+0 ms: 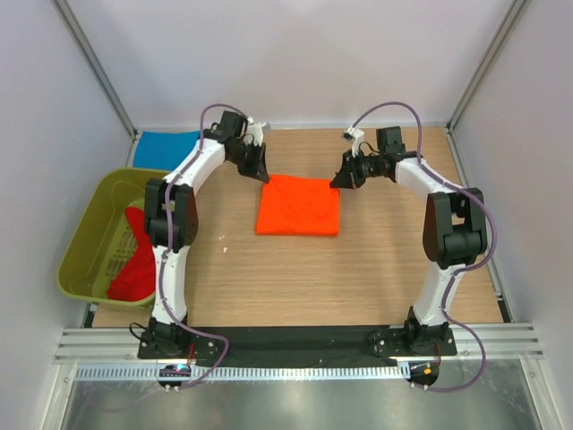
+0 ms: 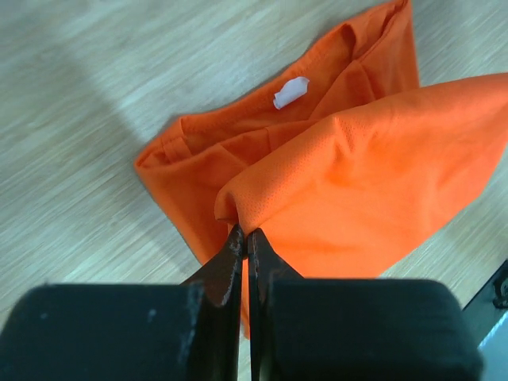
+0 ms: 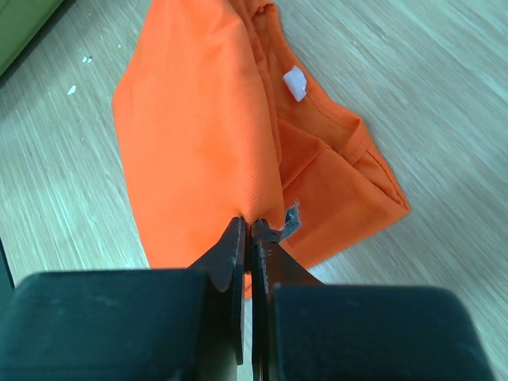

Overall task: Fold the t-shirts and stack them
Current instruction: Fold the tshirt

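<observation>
Left claw (image 2: 245, 236) and right claw (image 3: 248, 226) pinch the orange t-shirt (image 1: 298, 208) by its far corners, long axis seemingly left-right.

Bright, even light comes from above. Shadows are soft. In the left wrist view a wide grey shadow crosses the desk (image 2: 71, 95). In the right wrist view its wood looks smeared. The close black jaws look fuzzy.
</observation>
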